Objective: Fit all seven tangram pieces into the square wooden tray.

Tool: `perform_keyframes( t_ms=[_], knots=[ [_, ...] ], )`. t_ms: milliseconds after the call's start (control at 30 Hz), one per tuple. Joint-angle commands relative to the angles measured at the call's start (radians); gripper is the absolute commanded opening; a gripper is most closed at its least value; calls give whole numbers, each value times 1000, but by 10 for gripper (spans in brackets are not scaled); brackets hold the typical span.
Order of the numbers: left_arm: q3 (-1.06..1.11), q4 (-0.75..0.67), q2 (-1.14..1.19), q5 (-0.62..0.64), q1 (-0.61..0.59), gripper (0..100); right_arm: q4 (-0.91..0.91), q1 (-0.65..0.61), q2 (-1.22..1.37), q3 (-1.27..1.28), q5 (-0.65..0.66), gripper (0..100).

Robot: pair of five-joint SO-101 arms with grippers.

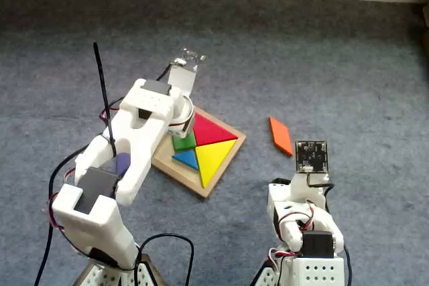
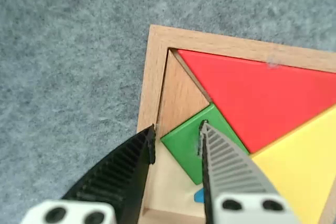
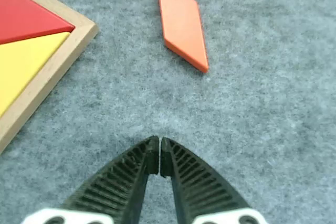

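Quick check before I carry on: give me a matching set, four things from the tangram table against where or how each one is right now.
1. red triangular piece
2. orange parallelogram piece
3. green square piece
4. right gripper

A. shut, over the grey carpet
B. below the open left gripper
C. on the carpet, outside the square wooden tray
D. in the tray, long edge along its rim

Pairs: 1-D, 2-C, 3-B, 4-A

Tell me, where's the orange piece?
In the high view the orange piece lies on the grey carpet, right of the wooden tray and apart from it, just ahead of the right gripper.
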Motion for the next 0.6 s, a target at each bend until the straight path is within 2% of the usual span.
perform_keyframes(
  t_ms=[0,233,400,567],
  knots=[
    [-27,-5,-70,-5,25,154,-1,12,-21,111,-5,26],
    [22,133,-302,55,25,153,-1,12,-21,111,-5,26],
    [220,127,-420,52,84,157,-1,12,-21,111,-5,26],
    [341,52,-427,52,127,158,-1,12,-21,111,-5,26]
  ],
)
